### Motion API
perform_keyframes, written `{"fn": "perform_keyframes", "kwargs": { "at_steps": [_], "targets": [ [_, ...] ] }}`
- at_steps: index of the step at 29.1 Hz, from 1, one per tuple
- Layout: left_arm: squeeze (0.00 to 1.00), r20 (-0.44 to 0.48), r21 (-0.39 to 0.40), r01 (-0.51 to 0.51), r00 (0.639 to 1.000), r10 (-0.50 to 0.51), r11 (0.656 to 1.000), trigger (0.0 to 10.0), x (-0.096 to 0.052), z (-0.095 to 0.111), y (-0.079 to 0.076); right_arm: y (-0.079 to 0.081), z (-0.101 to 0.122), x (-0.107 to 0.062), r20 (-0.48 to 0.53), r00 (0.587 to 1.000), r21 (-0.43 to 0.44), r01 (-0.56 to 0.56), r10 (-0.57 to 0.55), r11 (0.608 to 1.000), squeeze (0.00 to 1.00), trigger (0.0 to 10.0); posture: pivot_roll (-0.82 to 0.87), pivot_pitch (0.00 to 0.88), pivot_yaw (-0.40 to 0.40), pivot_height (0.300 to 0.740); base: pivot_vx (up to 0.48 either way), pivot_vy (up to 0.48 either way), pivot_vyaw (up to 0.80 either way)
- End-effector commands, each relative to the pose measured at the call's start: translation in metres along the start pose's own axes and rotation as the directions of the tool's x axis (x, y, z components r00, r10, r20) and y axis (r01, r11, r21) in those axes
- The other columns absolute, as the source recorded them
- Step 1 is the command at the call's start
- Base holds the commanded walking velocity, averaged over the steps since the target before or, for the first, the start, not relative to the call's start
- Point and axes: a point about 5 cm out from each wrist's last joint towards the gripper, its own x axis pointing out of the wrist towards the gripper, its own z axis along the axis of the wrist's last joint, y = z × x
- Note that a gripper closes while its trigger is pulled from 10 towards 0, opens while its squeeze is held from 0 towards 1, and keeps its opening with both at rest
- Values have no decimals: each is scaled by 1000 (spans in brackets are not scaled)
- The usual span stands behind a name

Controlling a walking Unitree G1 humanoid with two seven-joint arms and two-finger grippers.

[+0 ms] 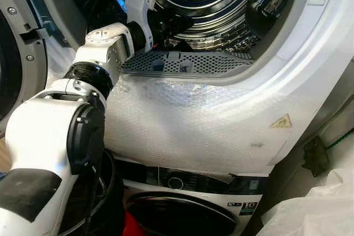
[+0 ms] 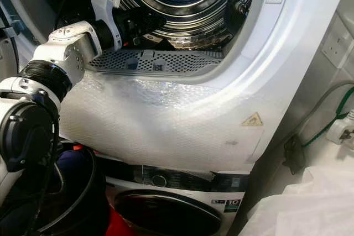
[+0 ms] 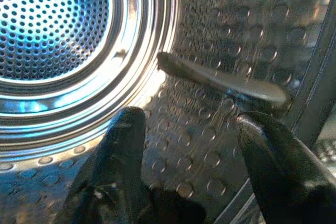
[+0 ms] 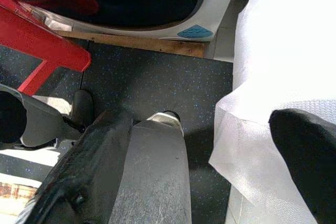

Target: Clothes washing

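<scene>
Your left arm (image 1: 83,98) reaches into the dryer drum (image 1: 221,4); left gripper (image 3: 189,129) is spread and empty near the drum's paddle (image 3: 220,77). Right gripper (image 4: 226,145) hangs spread above dark floor (image 4: 152,87).

Bright, sharp; blue drum (image 3: 47,30) glare.

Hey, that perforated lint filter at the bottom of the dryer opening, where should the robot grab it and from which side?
Probably the raised tab at the middle of the lint filter, approached from above. The filter lies flat in the door sill, so the tab looks like the one part that stands proud. The left pincer, open inside the drum, is nearest.
</scene>
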Motion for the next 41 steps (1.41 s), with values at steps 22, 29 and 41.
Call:
{"fn": "perform_keyframes", "kwargs": {
  "at_steps": [22, 29, 41],
  "targets": [
    [1000, 41, -34, -10, 999, 12, 999, 10000, -1, 7, 3, 5, -32, -9, -116, 992, -35, -46, 42, 998, 0, 10000, -123, 33, 22, 740, 0, 0, 0],
    [1000, 38, -30, -10, 999, 11, 1000, 10000, -2, 7, 3, 2, -32, -9, -118, 993, -36, -36, 32, 999, 0, 10000, -112, 29, 21, 740, 0, 0, 0],
    [0, -57, 33, 171, 984, -169, 985, 10000, -2, 3, -6, 5, -24, -6, -97, 994, -34, -43, 40, 998, 0, 10000, -104, 30, 23, 740, 0, 0, 0]
  ]
}}
